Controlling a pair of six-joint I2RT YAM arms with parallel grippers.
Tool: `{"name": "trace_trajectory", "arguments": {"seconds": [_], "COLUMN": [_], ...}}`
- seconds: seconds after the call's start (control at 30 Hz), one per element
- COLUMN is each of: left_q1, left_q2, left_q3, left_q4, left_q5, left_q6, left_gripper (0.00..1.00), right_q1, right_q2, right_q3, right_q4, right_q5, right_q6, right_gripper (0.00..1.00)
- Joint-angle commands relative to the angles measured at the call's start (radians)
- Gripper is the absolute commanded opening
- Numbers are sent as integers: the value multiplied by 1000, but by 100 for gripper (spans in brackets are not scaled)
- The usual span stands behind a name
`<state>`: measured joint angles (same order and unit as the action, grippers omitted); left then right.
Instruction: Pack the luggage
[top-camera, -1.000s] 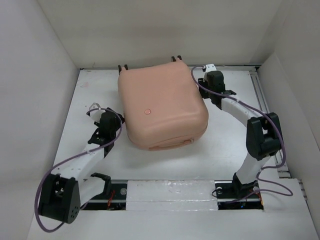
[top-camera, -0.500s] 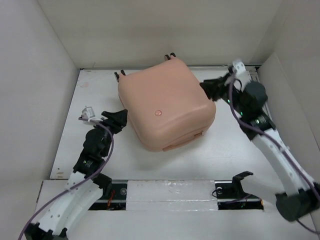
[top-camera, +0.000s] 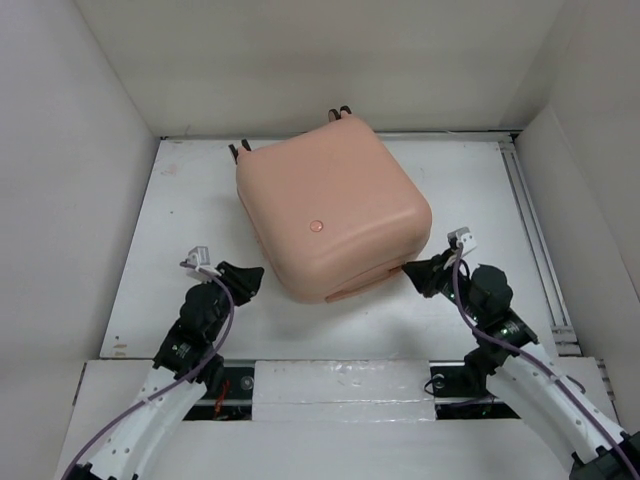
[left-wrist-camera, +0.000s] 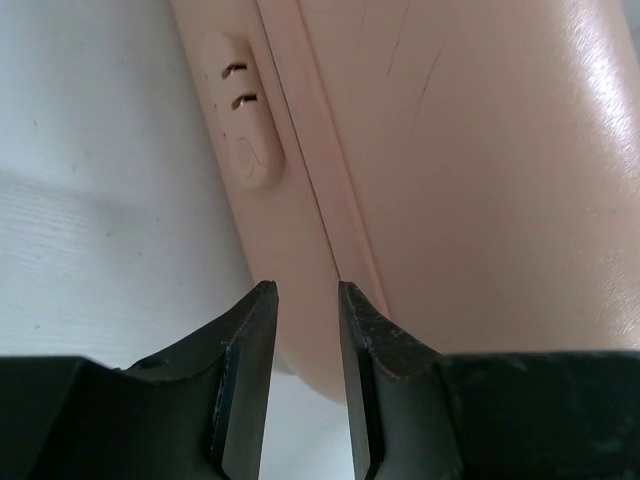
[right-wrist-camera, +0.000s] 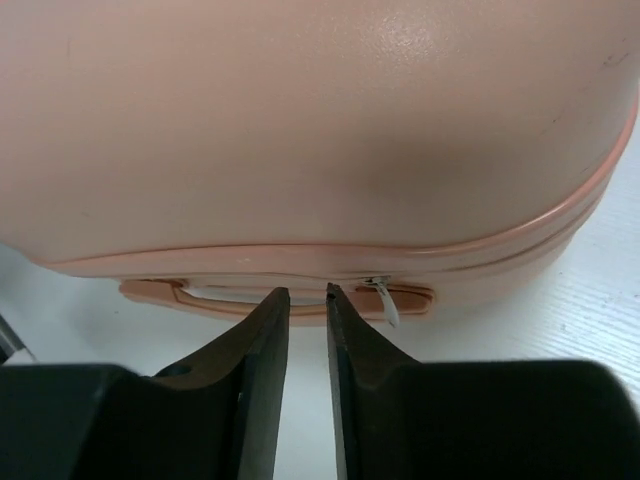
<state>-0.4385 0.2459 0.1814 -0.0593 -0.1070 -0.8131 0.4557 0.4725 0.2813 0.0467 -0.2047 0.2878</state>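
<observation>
The pale peach-pink hard-shell suitcase with rounded corners (top-camera: 330, 215) lies flat on the white surface (top-camera: 470, 190). It is shut. Its big smooth shell faces up, with a small round dot (top-camera: 317, 226) near the middle of the shell. Little black wheels (top-camera: 340, 112) stick out from the side of the suitcase that is farthest from the arms.

The left end effector (top-camera: 248, 277) is just beside the near left corner of the suitcase and points at it. Its two black fingers (left-wrist-camera: 245, 380) stand a little apart, with only a thin gap and nothing held between them. Past the fingertips, in the left wrist view, you can see the raised seam (left-wrist-camera: 330, 220) that runs around the suitcase. Next to the seam is a small oval bump with two slots (left-wrist-camera: 250, 130).

The right end effector (top-camera: 415, 275) is just beside the near right corner of the suitcase and points at it too. Its black fingers (right-wrist-camera: 262, 370) are also a little apart and hold nothing. Right in front of them, on the side of the suitcase, is a flat peach handle (right-wrist-camera: 170, 292). A small silver zip pull (right-wrist-camera: 386, 300) hangs at one end of that handle.

From these pictures you cannot tell if either end effector is touching the suitcase.
</observation>
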Motion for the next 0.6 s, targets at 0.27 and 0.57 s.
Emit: {"name": "trace_trajectory", "arguments": {"seconds": [0.27, 0.57], "left_q1": [-2, -2], "left_q2": [187, 196], "left_q3": [-37, -48], "left_q4": [154, 183], "left_q5": [154, 174], "left_q6": [28, 57], "left_gripper": [25, 25], "right_q1": [-69, -193], "right_q2": [189, 212], "right_q3": [-7, -42], "right_q4": [182, 211], "right_q5": [-13, -151], "right_q6": [-30, 36], "right_gripper": [38, 49]}}
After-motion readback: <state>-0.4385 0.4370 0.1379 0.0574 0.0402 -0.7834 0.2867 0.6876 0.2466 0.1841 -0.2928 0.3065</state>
